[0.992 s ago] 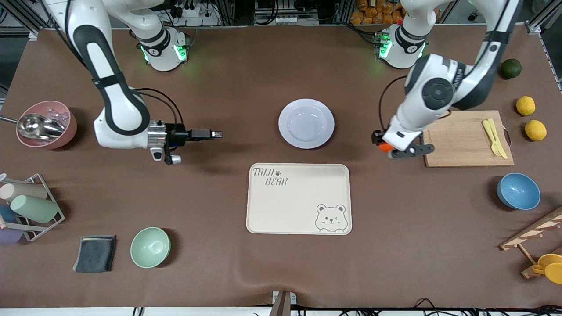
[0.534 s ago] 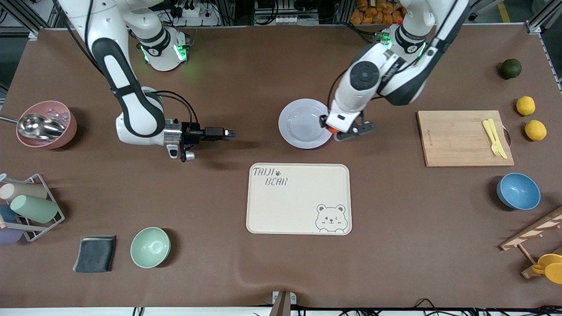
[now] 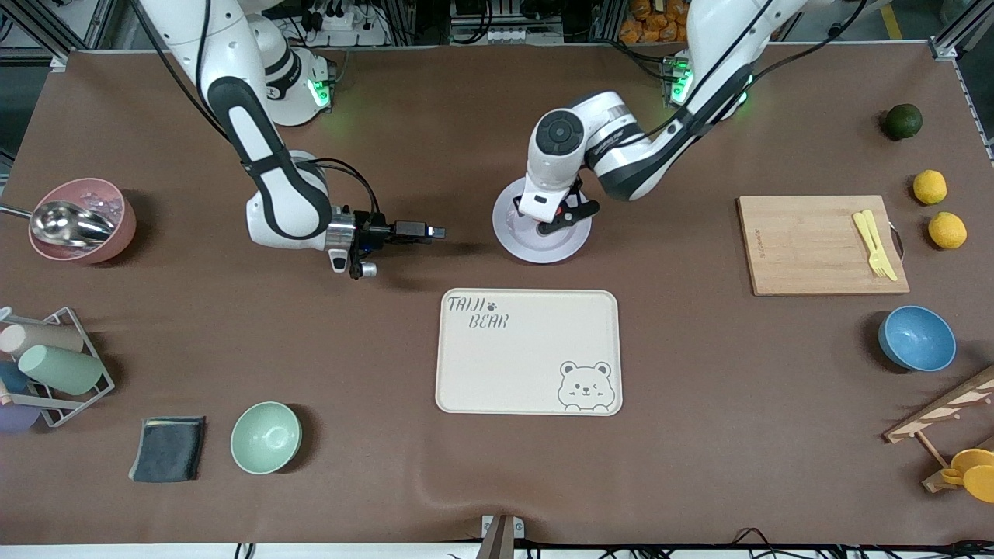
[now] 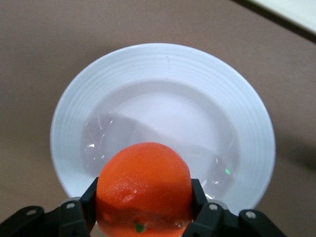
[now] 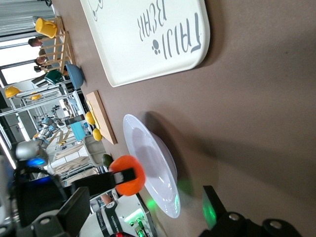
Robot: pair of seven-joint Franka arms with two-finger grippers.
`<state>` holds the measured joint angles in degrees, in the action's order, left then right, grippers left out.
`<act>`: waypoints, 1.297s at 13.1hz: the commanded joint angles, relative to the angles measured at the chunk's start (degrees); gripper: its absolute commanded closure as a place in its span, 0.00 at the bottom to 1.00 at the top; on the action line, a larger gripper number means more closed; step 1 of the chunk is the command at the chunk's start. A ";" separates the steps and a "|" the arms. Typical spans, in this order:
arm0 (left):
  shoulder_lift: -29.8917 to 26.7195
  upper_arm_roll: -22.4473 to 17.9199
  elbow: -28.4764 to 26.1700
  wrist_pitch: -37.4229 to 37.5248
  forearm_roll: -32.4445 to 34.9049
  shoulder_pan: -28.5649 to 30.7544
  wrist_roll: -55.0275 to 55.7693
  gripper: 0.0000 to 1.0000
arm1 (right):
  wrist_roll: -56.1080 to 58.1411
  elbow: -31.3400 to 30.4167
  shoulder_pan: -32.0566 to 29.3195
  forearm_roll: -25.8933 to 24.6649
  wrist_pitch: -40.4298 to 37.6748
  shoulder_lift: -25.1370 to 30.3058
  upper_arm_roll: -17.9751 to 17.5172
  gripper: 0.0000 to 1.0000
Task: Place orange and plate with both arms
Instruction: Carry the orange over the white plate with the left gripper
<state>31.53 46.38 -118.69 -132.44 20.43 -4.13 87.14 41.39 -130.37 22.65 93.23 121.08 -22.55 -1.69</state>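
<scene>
The pale plate (image 3: 543, 244) lies on the table, farther from the front camera than the cream tray. My left gripper (image 3: 548, 218) hangs over the plate's centre, shut on the orange (image 4: 143, 185). The left wrist view shows the orange between both fingers, just above the plate (image 4: 163, 94). The front view hides the orange under the left hand. My right gripper (image 3: 433, 231) is open and empty, low over the table beside the plate, toward the right arm's end. The right wrist view shows the plate (image 5: 157, 163) edge-on with the held orange (image 5: 129, 177) over it.
The cream bear tray (image 3: 528, 353) lies nearer the front camera than the plate. A wooden board (image 3: 815, 244) with a yellow fork, two lemons (image 3: 947, 230), a dark green fruit (image 3: 903, 121) and a blue bowl (image 3: 916, 338) sit toward the left arm's end.
My left gripper has carried the orange from beside the wooden board to over the plate's centre. My right gripper has moved across the table toward the plate.
</scene>
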 commanded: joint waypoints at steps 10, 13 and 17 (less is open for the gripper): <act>3.20 -1.03 4.96 -0.45 5.58 1.14 5.06 0.00 | 4.22 0.11 5.47 8.28 1.60 -2.23 0.28 0.04; -4.44 -0.68 5.23 0.86 4.88 3.68 4.62 0.00 | 6.49 0.12 8.81 12.49 3.55 -2.32 0.28 0.17; -10.43 -0.59 8.81 3.14 4.88 8.78 -0.46 0.00 | 9.67 0.29 14.69 18.91 9.15 -2.85 0.28 0.24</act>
<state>24.10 45.46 -111.34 -131.68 24.55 2.08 89.19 49.16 -130.35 34.12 108.45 127.39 -24.83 -1.74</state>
